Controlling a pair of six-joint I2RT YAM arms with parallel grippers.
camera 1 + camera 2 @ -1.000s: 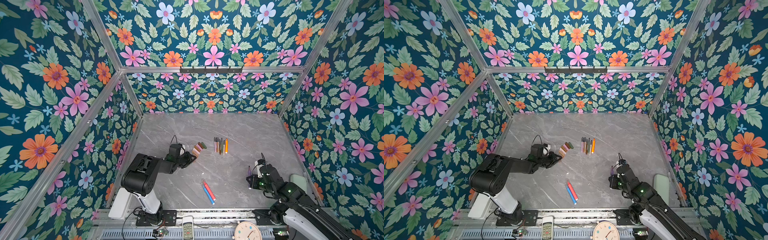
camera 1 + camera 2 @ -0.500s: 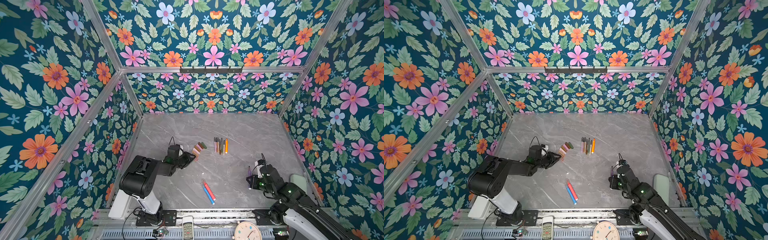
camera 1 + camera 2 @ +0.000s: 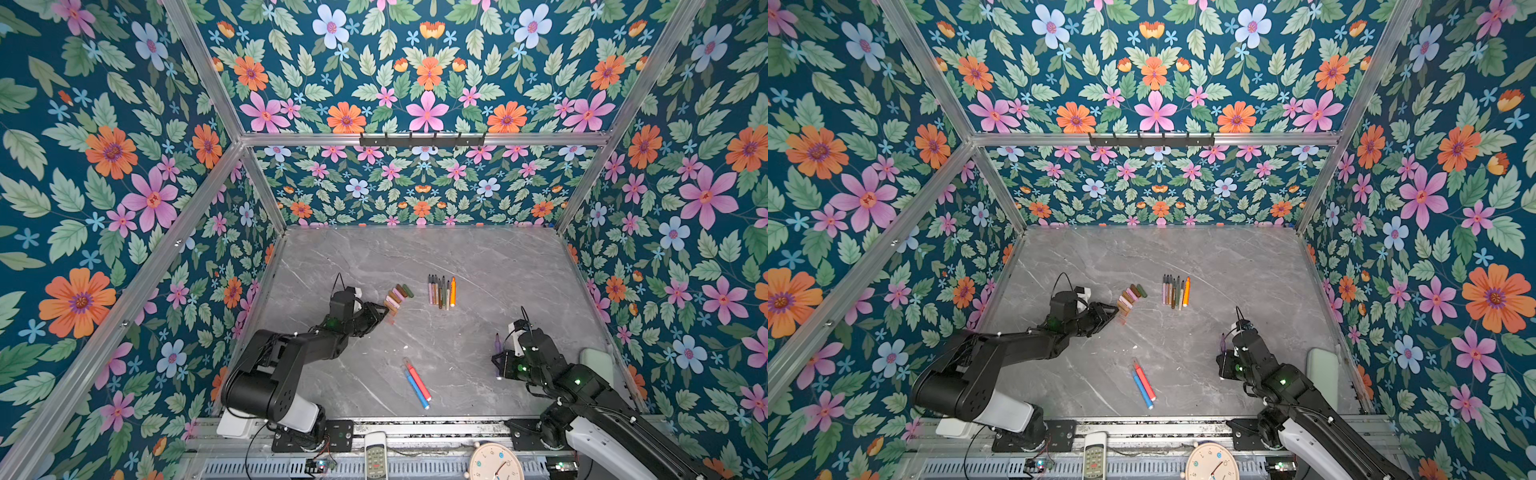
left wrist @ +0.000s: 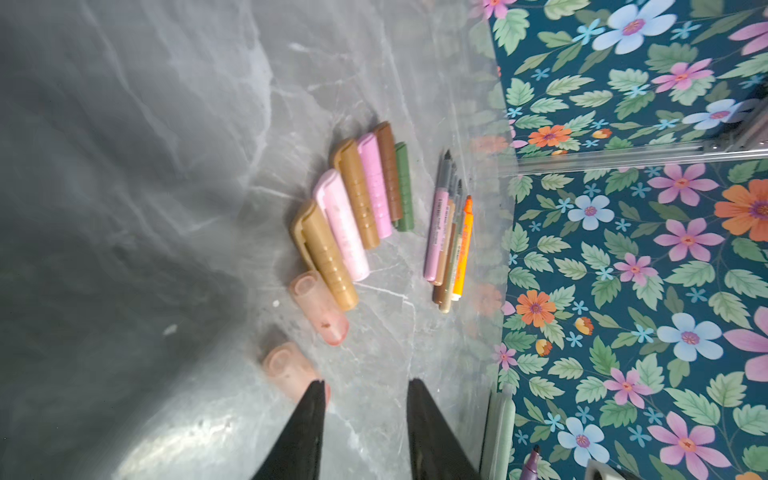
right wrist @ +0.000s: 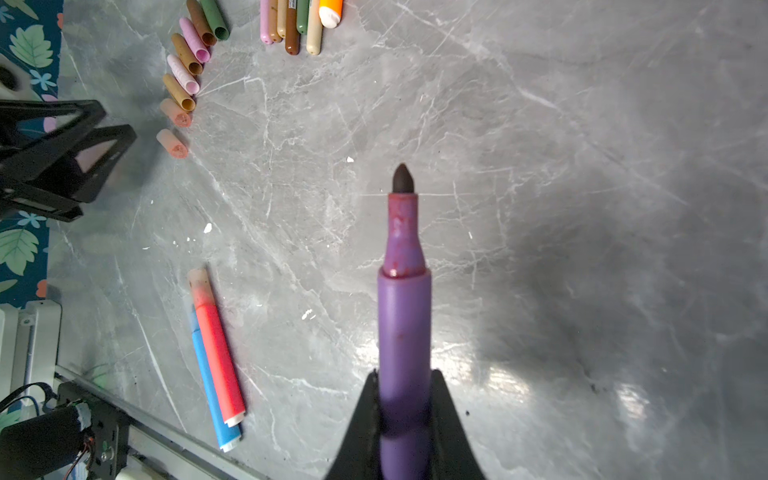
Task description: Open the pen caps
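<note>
While the red pen (image 5: 218,353) and blue pen (image 5: 208,390) lie capped in front, the right gripper (image 5: 405,374) clamps the bare purple pen (image 5: 404,316). The left gripper (image 4: 365,384), fingers (image 4: 307,424) apart and empty, should back off the pale cap (image 4: 286,363) gently, without nudging the cap row (image 4: 353,195) beyond.

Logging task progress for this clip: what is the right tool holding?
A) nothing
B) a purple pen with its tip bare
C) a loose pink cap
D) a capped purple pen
B: in the right wrist view the right tool is clamped on the purple pen, whose dark felt tip is exposed with no cap over it.
</note>
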